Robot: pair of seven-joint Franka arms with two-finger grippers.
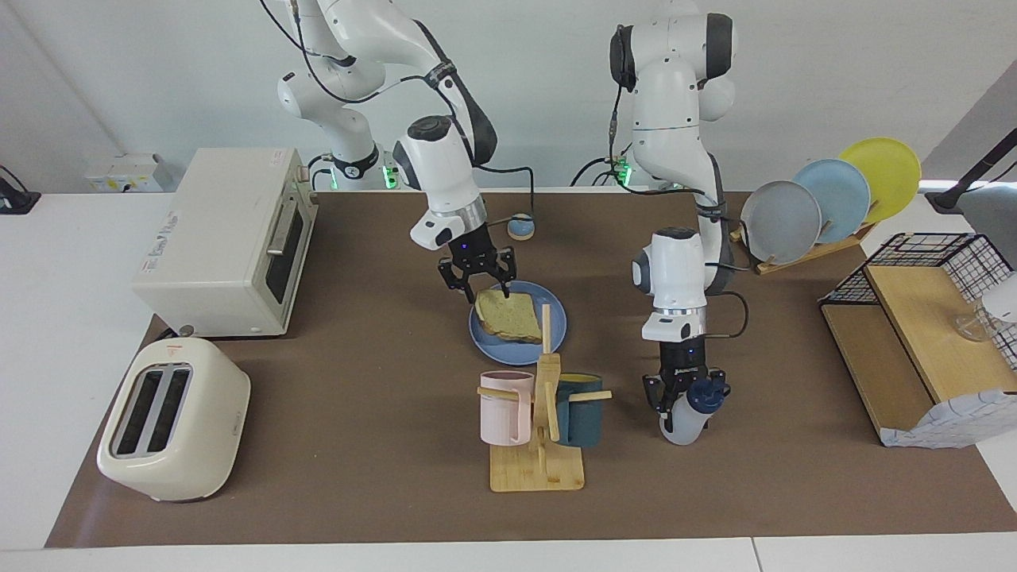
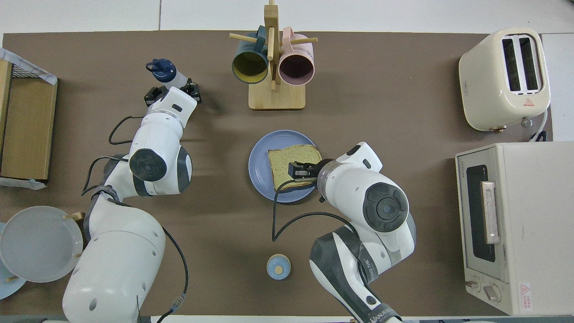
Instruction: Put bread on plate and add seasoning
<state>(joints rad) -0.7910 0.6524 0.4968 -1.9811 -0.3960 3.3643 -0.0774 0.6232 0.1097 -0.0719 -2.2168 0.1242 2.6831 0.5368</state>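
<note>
Brown mat all over, and starting at the toaster (image 1: 173, 419) and oven (image 1: 230, 242) end there's loads of free table, no issues there. Next along, the right gripper (image 1: 477, 278) is at the bread (image 1: 511, 315), which lies on the plate (image 1: 553, 343), hanging a bit over the rim on the oven side. Its jaws look spread at that corner, though touching or not I can't tell. If it moves crooked it could drag the slice off that edge. The mug rack (image 1: 542, 429) stands just beside the plate, farther from the robots, so room there is tight. Then the left gripper (image 1: 685, 395) is still closing on the bottle (image 1: 690, 418), which leans and seems set to be held near the neck, so I reckon it could slip or swing. Carrying it low toward the plate risks clipping the mugs.
</note>
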